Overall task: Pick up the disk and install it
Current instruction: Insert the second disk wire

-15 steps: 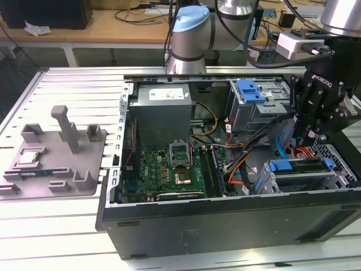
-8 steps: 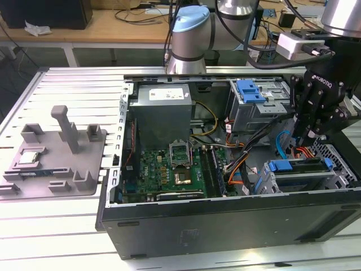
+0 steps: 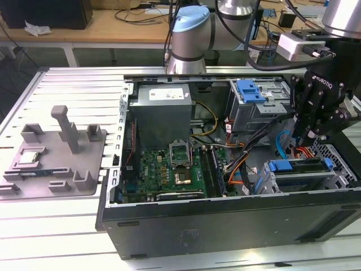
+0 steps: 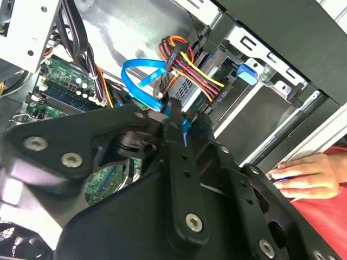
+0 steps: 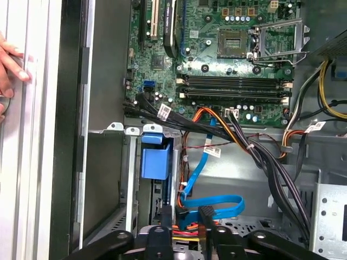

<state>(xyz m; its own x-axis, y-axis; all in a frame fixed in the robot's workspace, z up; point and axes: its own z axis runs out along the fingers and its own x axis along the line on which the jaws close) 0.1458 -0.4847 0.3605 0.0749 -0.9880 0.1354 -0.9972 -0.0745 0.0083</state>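
Disk in cage, fingers above.

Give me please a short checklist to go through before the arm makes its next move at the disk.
1. Disk in place: the disk, with its blue frame, lies in the lower cage. Whether it is fully seated: cannot tell.
2. Gripper position: the gripper hangs just above the disk's end. Ok.
3. Grip: whether the gripper holds anything: cannot tell.
4. Cables: the blue cable and the power wires lie right at the gripper. Not ok.
5. People: a hand rests beside the case wall, close to the arm. Not ok.
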